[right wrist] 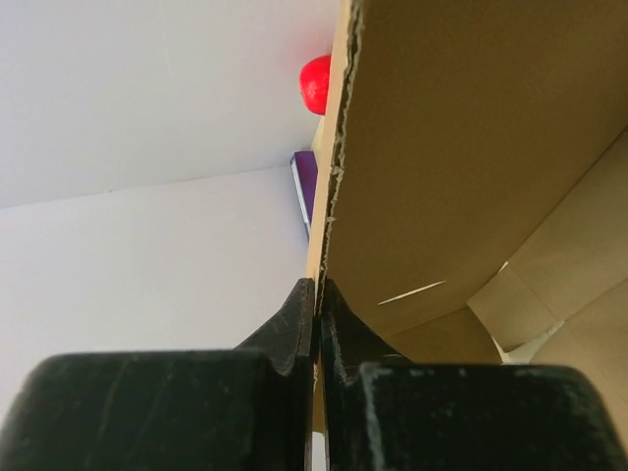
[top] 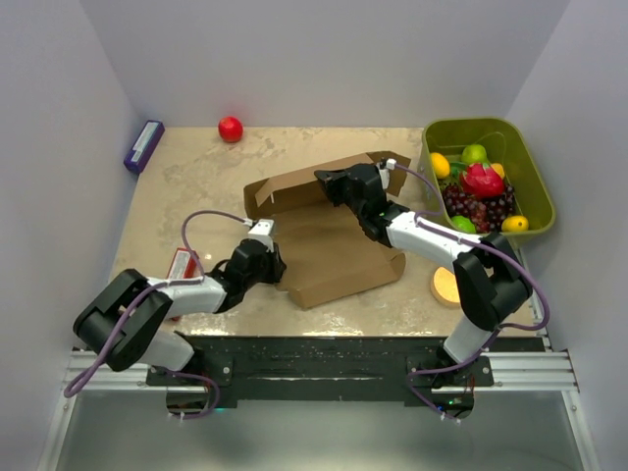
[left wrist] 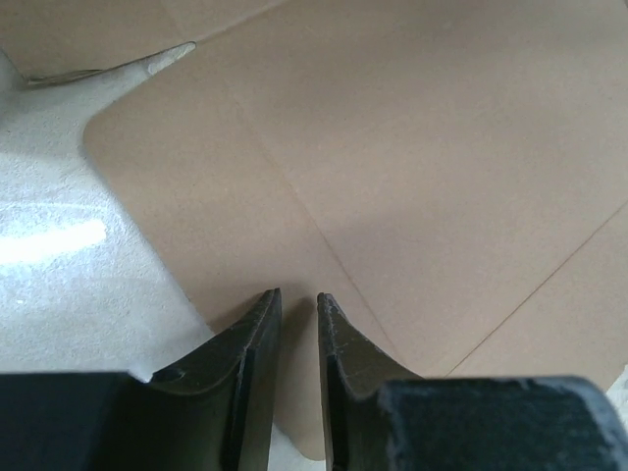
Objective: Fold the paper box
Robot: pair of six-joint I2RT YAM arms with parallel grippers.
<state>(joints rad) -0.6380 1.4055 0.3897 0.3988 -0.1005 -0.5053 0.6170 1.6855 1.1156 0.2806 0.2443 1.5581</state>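
Black two-finger left gripper point(top: 277, 261): its fingers point(left wrist: 257, 334) are being held almost pressed together, with nothing pinched, low over the left flap.
Plain brown cardboard paper box point(top: 339, 257): it is being worked mid-table, base flat, rear panel raised.
Black right gripper point(right wrist: 316, 287): the raised panel's edge is being pinched.
Advice: the base should be pressed down while the panel is being turned slowly along its crease.

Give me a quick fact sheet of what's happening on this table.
Box: brown paper box, partly folded, back flap raised
Right gripper: shut on the raised flap's edge
Left gripper: almost closed, tips at the flat panel, gripping nothing visible
Nearby: green bin of fruit, red ball, purple packet
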